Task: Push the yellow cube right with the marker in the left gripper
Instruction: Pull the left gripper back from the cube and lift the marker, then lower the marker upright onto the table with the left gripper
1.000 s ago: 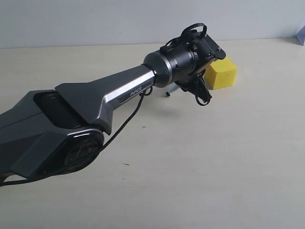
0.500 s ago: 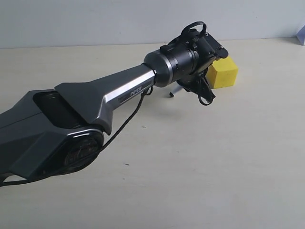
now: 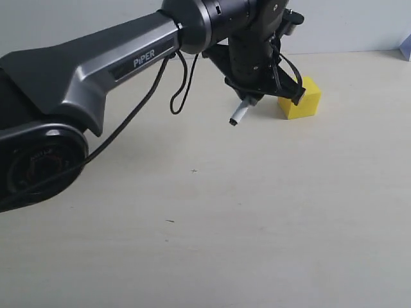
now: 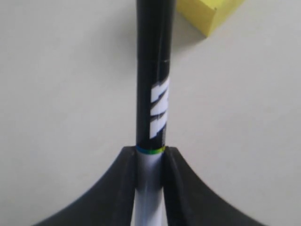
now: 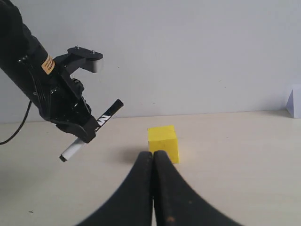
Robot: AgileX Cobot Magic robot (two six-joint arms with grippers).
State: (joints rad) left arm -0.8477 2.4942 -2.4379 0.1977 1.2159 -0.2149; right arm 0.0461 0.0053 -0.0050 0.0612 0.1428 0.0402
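The yellow cube (image 3: 303, 101) sits on the beige table at the back right. My left gripper (image 3: 262, 82) hangs just left of it and above the table, shut on the marker (image 3: 239, 115), whose white end pokes down and left. In the left wrist view the fingers (image 4: 123, 188) clamp the white barrel, the marker (image 4: 153, 94) stretches out with its black cap toward the yellow cube (image 4: 207, 14), apart from it. The right wrist view shows the marker (image 5: 89, 136) tilted in the air left of the yellow cube (image 5: 162, 141). My right gripper (image 5: 153, 155) is shut on nothing, well away from the cube.
A pale wall (image 3: 359, 25) runs along the table's far edge. A small light object (image 3: 406, 48) stands at the far right edge, the same light object (image 5: 294, 101) showing in the right wrist view. The left arm (image 3: 96, 70) spans the upper left.
The left arm has risen and its wrist has turned, lifting the marker off the table beside the cube. The cube has hardly moved.
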